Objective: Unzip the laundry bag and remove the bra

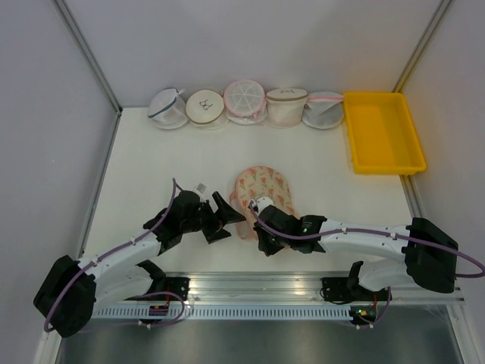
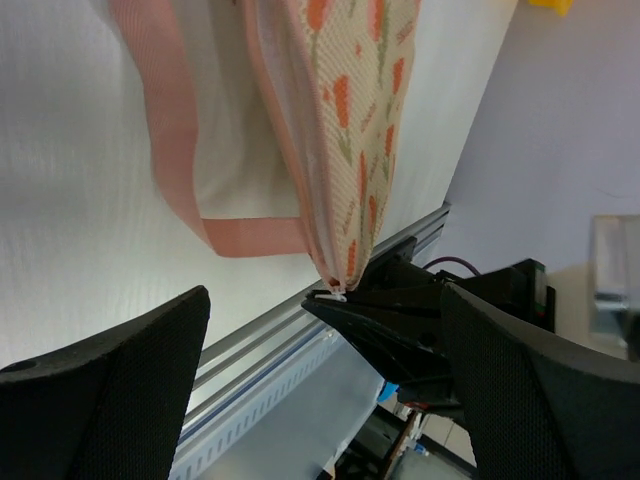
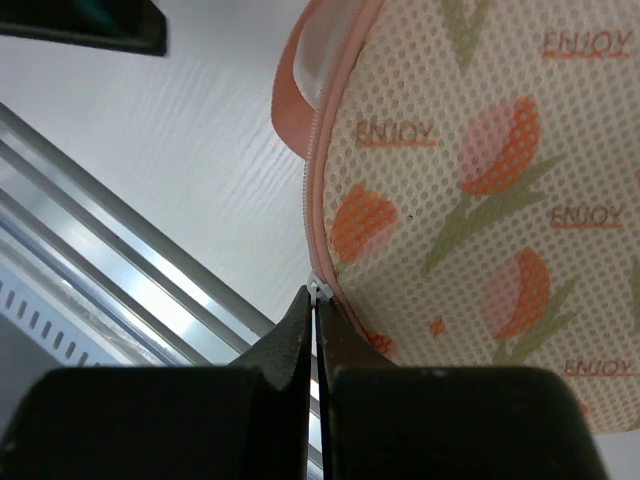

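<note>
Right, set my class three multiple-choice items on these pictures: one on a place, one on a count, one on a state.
1. Where is the yellow tray? A back right; B front left; C centre.
2. How many round bags stand in the back row? A three; B five; C seven.
3. How is the left tool? A open; B shut, empty; C shut on cloth.
Key: A, the tray sits in the far right corner; B, five stand side by side; A, it is spread wide and holds nothing.

Bright even light, soft shadows; glare on rail (image 3: 150,270), bkgd blurry
</note>
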Robot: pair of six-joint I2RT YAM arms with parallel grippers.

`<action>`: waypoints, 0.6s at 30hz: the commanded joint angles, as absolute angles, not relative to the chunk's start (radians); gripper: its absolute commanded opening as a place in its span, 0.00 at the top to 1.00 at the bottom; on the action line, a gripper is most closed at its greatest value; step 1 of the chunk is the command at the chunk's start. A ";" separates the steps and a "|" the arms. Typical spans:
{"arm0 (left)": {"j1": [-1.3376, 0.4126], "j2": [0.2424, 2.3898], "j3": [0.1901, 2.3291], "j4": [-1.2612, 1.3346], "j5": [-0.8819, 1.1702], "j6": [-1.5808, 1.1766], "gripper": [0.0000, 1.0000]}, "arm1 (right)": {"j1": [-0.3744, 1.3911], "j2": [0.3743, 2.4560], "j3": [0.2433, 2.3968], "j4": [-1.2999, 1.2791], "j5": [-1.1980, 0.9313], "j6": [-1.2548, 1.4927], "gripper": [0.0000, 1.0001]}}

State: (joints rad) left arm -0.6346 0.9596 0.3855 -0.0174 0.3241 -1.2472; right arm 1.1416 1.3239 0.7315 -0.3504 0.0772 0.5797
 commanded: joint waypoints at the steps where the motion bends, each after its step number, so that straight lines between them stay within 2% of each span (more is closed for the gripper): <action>1: -0.664 1.038 0.417 0.044 0.353 -1.319 0.00 | 1.140 1.313 0.749 -0.275 0.006 0.557 0.99; 18: -0.762 1.350 0.555 0.232 0.322 -1.379 0.01 | 1.141 1.296 0.749 -0.253 -0.023 0.549 1.00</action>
State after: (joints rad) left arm -0.7444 1.3128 0.5106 0.1616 0.3225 -1.3422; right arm 1.1416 1.3228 0.7315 -0.2913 -0.0105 0.5632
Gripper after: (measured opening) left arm 0.993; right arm 0.007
